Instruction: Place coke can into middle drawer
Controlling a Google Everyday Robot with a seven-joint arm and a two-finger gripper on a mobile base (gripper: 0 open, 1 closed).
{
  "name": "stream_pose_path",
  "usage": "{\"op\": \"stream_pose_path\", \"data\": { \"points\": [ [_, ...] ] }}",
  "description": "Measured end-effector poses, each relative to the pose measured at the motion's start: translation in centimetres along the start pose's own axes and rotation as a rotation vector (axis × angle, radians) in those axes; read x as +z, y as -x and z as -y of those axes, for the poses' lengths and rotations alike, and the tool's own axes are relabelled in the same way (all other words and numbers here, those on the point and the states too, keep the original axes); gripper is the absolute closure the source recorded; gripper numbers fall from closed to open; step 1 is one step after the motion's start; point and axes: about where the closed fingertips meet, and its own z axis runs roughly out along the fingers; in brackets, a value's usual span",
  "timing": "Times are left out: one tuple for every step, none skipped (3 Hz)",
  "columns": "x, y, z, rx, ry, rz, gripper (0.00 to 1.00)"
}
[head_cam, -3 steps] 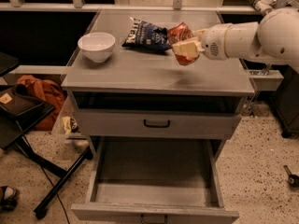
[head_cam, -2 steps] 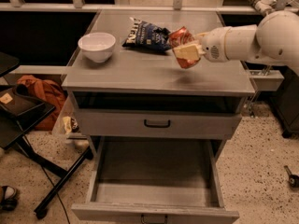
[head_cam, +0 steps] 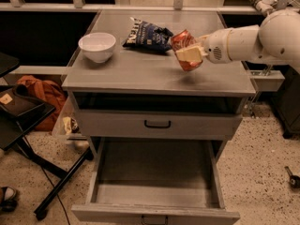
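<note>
My gripper [head_cam: 188, 55] is opening around the coke can [head_cam: 180, 38], a red-orange can tilted just above the right part of the grey cabinet top [head_cam: 140, 71]. The cream fingers [head_cam: 191, 53] are at its lower half. The white arm reaches in from the right. Below, one drawer [head_cam: 154, 213] is pulled wide open toward the front and holds nothing. Above it a drawer with a dark handle [head_cam: 157, 124] is shut.
A white bowl [head_cam: 97, 46] stands at the left of the cabinet top. A dark blue chip bag [head_cam: 147, 34] lies at the back middle, just left of the can. A dark folding stand [head_cam: 21, 121] and an orange bag [head_cam: 42, 95] are on the floor at left.
The gripper with the can has sunk slightly toward the cabinet top and is opening; it stays over the right part. Nothing else has moved.
</note>
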Motion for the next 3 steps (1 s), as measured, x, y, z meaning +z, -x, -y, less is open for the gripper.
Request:
{"op": "stream_pose_path", "data": {
  "points": [
    [0.08, -0.32, -0.34, 0.001, 0.009, -0.027, 0.35],
    [0.08, -0.32, -0.34, 0.001, 0.009, -0.027, 0.11],
    [0.08, -0.32, -0.34, 0.001, 0.009, -0.027, 0.0]
  ]
}}
